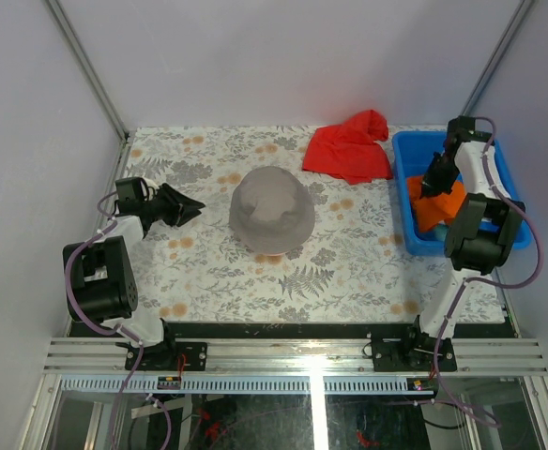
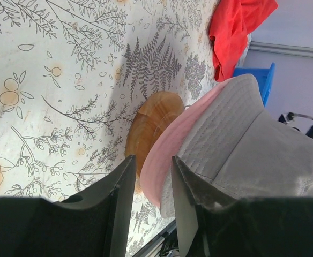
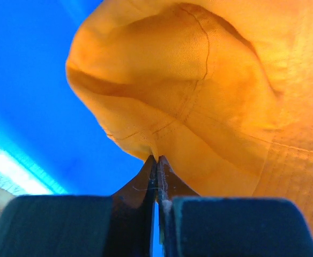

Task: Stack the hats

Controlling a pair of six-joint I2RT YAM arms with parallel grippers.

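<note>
Right wrist view shows the right jaws pressed together on a thin fold at the edge of the orange hat (image 3: 199, 96), down inside the blue bin (image 3: 28, 80). The cloth bulges slack above the pinch, creased along its seams. I judge it light, soft and shapeless, so lifted by this one fold it will likely hang and drape rather than keep its bowl. The stitched brim looks a little firmer and would be the surer hold. So small a nip on thin cloth could slip out under a quick lift.

In the top view a sliver of what is probably the teal hat (image 1: 440, 228) shows beside the orange one in the bin, too hidden to say how it lies.

The grey hat (image 1: 272, 211) sits mid bench (image 1: 349, 272), crown up. The left wrist view shows the pink hat (image 2: 167, 150) under it, its brim peeping out, both on a wooden stand (image 2: 151, 118). The left jaws are partly spread with nothing between them, near the stack's brim but apart from it. A red cloth (image 1: 349, 150) lies at the far side of the bench, just beside the bin.

To seat on the stack, the orange hat would need its opening facing down. Floppy as it is, it may fold over on landing.
</note>
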